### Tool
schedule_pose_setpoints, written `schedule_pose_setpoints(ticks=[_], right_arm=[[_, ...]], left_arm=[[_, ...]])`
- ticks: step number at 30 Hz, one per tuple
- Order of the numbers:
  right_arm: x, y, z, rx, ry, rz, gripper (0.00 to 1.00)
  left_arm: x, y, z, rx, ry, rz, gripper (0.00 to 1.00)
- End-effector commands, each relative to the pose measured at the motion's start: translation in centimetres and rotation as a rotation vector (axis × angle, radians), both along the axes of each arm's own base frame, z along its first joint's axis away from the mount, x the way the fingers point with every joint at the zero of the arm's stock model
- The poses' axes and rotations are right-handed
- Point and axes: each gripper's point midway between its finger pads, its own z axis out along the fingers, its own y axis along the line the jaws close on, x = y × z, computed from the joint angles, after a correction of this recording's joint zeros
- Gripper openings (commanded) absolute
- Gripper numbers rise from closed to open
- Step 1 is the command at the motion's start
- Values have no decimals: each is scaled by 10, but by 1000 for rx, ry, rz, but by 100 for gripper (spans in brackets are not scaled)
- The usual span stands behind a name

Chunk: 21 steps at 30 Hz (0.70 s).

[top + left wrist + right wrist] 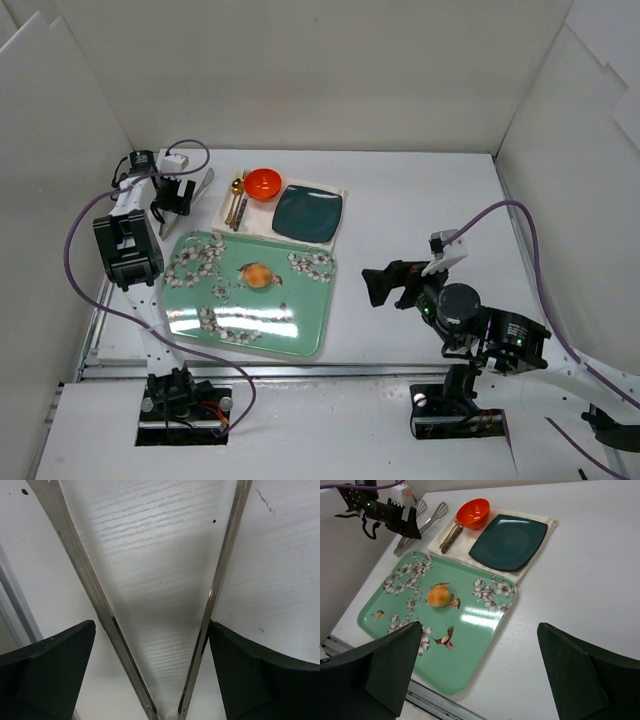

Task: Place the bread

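The bread (258,275) is a small round golden-brown bun lying near the middle of a green flowered tray (205,312). It also shows in the right wrist view (439,595). My left gripper (173,203) is open at the far left, its fingers (47,672) standing on either side of the two arms of metal tongs (95,597) that lie on the table. My right gripper (383,284) is open and empty above the bare table, right of the tray (475,645), well apart from the bread.
Behind the tray a white mat holds an orange bowl (262,183), a dark teal square plate (308,212) and gold cutlery (237,202). White walls enclose the table on the left, back and right.
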Motion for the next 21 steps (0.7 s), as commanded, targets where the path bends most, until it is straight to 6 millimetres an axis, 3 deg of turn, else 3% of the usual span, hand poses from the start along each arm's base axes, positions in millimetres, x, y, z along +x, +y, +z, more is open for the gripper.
schedule_pose_setpoints(ticks=[1,9,21], right_arm=[[4,-2,14,51,-27,-32,98],[2,-3,16,65,-28,-20,98],[1,-4,18,71,-32,-17,98]], left_arm=[[0,6,17,-11,-15,-17,92],[-9,8,11,-36,26,-12,90],[-5,10,11,-28,7,0,87]])
